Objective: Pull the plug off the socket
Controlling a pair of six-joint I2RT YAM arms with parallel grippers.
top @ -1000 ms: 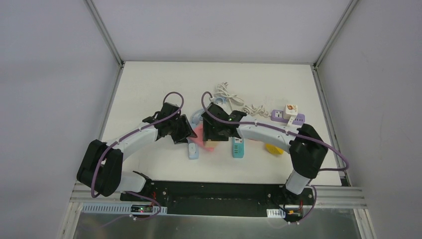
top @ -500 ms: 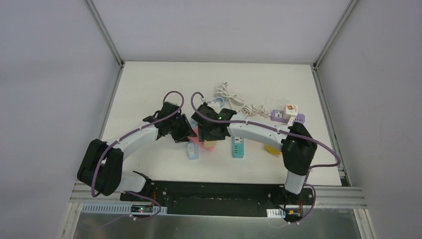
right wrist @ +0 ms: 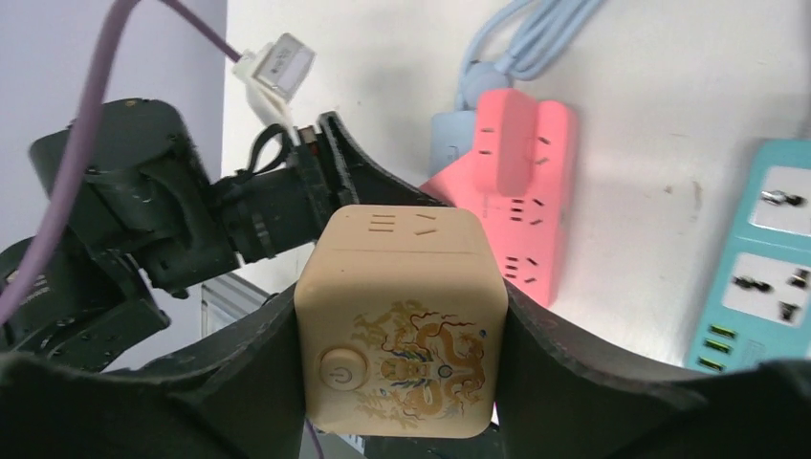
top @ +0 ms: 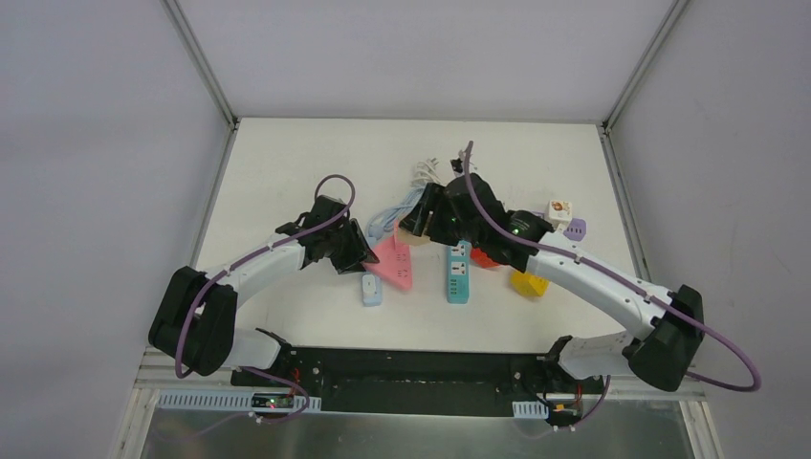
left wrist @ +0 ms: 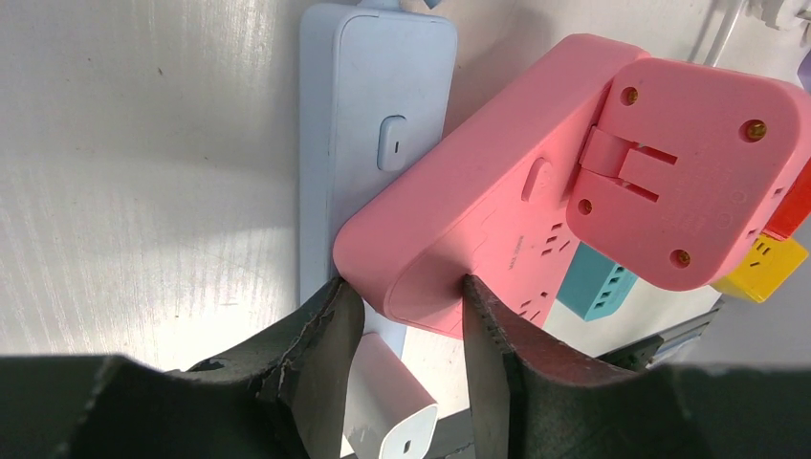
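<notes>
Left end effector [left wrist: 406, 295] clamps socket [left wrist: 459, 212], right end effector [right wrist: 400, 316] clamps plug [right wrist: 402, 251]

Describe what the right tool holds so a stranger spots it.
Well above the white table, by the pink power strip, the right tool grips it. A beige cube adapter: unlike the flat coloured strips nearby, it bears a golden dragon and round power button.

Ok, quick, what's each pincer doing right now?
Left pincer: closed on the pink power strip.
Right pincer: holding the beige cube plug.
</notes>
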